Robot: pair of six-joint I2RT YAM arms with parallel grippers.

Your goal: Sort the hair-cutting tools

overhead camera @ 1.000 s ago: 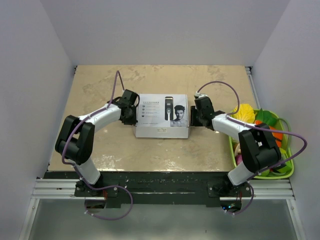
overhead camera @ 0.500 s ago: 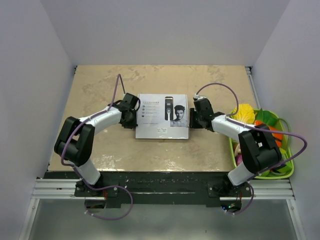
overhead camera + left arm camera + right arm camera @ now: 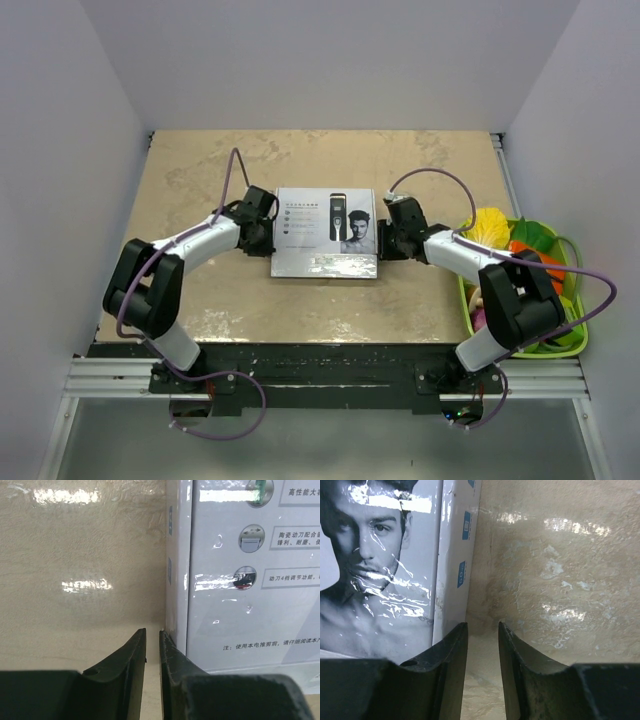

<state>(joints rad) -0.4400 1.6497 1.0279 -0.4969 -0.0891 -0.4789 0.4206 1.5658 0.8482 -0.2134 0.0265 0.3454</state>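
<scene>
From above I see the white box [image 3: 327,232] lying flat mid-surface [image 3: 200,180], a printed clipper and a man's face on its top. The left claw [image 3: 152,632] sits low at the box's left side. In its wrist view the two dark fingers [image 3: 127,665] stand only a slit apart with nothing between them, and the inner one is right against the box's side wall, though I cannot tell whether it actually touches. The right claw [image 3: 482,627] mirrors it at the box's right side. Its gap is narrow but a little wider, bare surface shows through it, and one finger is close beside the wall. Both wrist views cut the box off, so I see only part of its lid and one wall. The hair-cutting tools themselves I cannot make out in any view, and whether they are inside the box I cannot tell. At the far right a green tray [image 3: 575,345] holds toy vegetables [image 3: 525,238], partly hidden behind the right arm.
</scene>
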